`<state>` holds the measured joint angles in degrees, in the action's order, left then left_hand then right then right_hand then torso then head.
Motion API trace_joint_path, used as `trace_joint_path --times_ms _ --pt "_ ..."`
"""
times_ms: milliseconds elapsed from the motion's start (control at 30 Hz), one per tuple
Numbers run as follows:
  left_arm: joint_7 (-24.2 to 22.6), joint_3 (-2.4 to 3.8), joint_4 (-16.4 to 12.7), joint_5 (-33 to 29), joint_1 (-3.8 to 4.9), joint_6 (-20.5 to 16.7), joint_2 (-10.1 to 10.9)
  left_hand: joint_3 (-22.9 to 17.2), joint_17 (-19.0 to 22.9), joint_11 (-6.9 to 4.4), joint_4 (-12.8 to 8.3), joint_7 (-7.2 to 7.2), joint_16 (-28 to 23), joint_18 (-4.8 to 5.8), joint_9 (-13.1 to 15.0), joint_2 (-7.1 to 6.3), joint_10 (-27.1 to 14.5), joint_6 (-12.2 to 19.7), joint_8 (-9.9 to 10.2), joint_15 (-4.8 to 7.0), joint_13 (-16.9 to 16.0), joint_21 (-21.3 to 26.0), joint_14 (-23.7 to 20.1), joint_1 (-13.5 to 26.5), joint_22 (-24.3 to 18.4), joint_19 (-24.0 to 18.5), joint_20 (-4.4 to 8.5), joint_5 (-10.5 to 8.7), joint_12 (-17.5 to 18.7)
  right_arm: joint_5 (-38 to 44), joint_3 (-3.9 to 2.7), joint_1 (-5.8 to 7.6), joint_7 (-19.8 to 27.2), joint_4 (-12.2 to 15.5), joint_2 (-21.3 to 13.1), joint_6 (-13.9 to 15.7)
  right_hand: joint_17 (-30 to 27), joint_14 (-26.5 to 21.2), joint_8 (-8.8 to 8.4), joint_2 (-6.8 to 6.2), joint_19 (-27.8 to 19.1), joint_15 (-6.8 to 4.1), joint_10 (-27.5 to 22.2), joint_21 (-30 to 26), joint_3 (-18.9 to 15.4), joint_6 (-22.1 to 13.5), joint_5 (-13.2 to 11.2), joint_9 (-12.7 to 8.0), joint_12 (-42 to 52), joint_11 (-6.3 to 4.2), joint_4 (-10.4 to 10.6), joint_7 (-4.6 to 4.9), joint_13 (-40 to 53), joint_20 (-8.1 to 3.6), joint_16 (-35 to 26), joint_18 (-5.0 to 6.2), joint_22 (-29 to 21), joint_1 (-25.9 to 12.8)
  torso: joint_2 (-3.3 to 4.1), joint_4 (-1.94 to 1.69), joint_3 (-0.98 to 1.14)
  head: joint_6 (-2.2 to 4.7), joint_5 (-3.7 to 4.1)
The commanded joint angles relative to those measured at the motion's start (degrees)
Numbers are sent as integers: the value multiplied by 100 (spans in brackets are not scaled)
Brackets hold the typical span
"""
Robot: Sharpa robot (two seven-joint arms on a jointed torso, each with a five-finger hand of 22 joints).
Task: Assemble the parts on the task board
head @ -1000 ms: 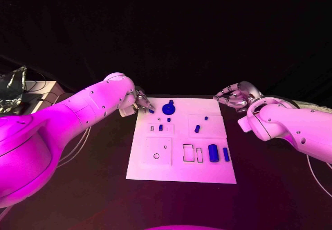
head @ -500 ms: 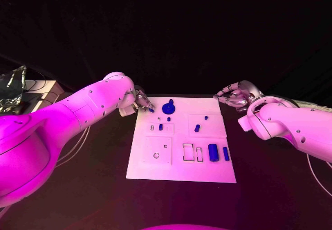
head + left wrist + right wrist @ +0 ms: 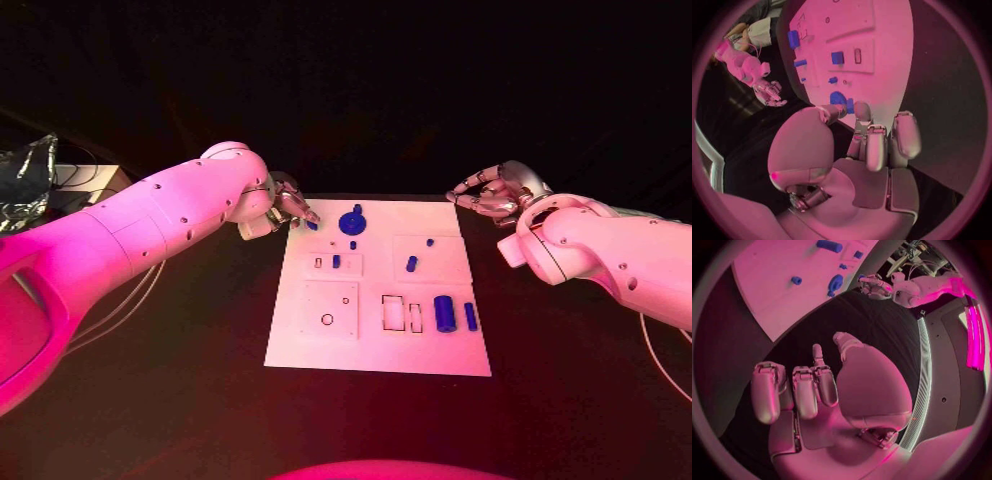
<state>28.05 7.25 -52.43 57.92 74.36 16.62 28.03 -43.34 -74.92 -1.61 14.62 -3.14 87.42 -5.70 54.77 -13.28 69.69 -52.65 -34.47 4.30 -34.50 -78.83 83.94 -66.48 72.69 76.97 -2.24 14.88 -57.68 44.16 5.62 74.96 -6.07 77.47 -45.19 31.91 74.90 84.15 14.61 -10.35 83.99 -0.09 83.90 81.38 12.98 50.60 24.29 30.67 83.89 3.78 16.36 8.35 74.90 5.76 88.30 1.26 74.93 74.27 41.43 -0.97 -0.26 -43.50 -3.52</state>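
A black table [image 3: 173, 350] holds a white task board [image 3: 378, 345] at its centre. Small blue parts sit on the board: a round piece [image 3: 352, 224] near the far edge, a cylinder [image 3: 444, 314] and a thin bar [image 3: 470, 317] near the right side. The left hand [image 3: 286, 209] sits at the board's far left corner, pinching a small blue part [image 3: 312, 225] in its fingertips. The right hand [image 3: 490, 195] hovers past the far right corner, fingers curled in, holding nothing

Task board [image 3: 378, 345] looks like matt plastic sheet, worktop [image 3: 173, 380] dull black, arm shells [image 3: 137, 225] glossy, fingers [image 3: 904, 135] smooth metal.
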Motion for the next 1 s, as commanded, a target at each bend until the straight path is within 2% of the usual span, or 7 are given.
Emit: trace_joint_path --times_ms 33,167,300,433,600,767,1000 --pt "246 -14 -313 -59 -3 -317 111 -997 -828 9 -966 49 29 116 545 11 21 -21 -10 30 -5 -20 426 30 5 2 24 35 -26 108 -3 0 26 -8 -9 -81 998 455 35 -53 237 -42 -13 -9 42 -42 39 9 -38 -11 0 3 917 -35 -26 79 1025 12 -62 -49 -12 -64 17" --pt "303 -74 -725 -26 -64 -545 315 -1045 -817 2 -987 56 24 119 568 3 39 -31 -24 37 -11 -30 424 70 18 14 30 34 -36 166 -3 -3 42 -26 -19 -76 998 455 35 -53 237 -42 -13 -9 42 -42 39 9 -38 -11 0 3 917 -35 -26 79 1025 12 -99 -76 -19 -115 28" --pt "283 -104 -1175 194 -193 -804 528 -1082 -816 -5 -1005 63 23 123 586 -8 62 -39 -35 43 -34 -41 424 102 34 27 36 32 -54 245 -3 -5 61 -43 -26 -67 987 452 35 -55 233 -43 -15 -21 46 -44 40 11 -42 -12 -1 3 913 -35 -31 81 1019 14 -132 -95 -26 -158 24" --pt "256 -113 -1495 446 -323 -956 648 -1109 -826 -10 -1017 68 26 125 598 -14 72 -47 -42 47 -30 -48 427 122 44 36 40 31 -56 296 -2 -7 69 -54 -23 -67 987 452 35 -55 233 -43 -15 -21 46 -44 40 11 -42 -12 -1 3 913 -35 -31 81 1019 14 -145 -105 -28 -189 36" --pt "251 -115 -1694 650 -486 -1029 701 -1113 -827 -10 -1018 69 26 126 600 -15 72 -48 -43 48 -26 -50 427 125 47 38 40 31 -54 349 -2 -8 74 -56 -13 -76 987 452 35 -55 233 -43 -15 -21 46 -44 40 11 -42 -12 -1 3 913 -35 -31 81 1019 14 -135 -92 -27 -229 28" --pt "232 -121 -1764 768 -601 -1091 689 -1129 -822 -13 -1023 72 24 125 606 -16 77 -53 -47 50 -26 -48 426 135 44 36 43 30 -55 369 -2 -9 72 -55 -14 -81 987 452 35 -55 233 -43 -15 -21 46 -44 40 11 -42 -12 -1 3 913 -35 -31 81 1019 14 -120 -88 -31 -235 38" --pt "199 -123 -1797 860 -660 -1049 660 -1137 -821 -14 -1027 73 24 124 608 -16 76 -54 -49 52 -16 -46 426 139 40 34 44 30 -50 377 -2 -9 69 -53 -14 -90 987 452 35 -55 233 -43 -15 -21 46 -44 40 11 -42 -12 -1 3 913 -35 -31 81 1019 14 -125 -93 -21 -282 31"
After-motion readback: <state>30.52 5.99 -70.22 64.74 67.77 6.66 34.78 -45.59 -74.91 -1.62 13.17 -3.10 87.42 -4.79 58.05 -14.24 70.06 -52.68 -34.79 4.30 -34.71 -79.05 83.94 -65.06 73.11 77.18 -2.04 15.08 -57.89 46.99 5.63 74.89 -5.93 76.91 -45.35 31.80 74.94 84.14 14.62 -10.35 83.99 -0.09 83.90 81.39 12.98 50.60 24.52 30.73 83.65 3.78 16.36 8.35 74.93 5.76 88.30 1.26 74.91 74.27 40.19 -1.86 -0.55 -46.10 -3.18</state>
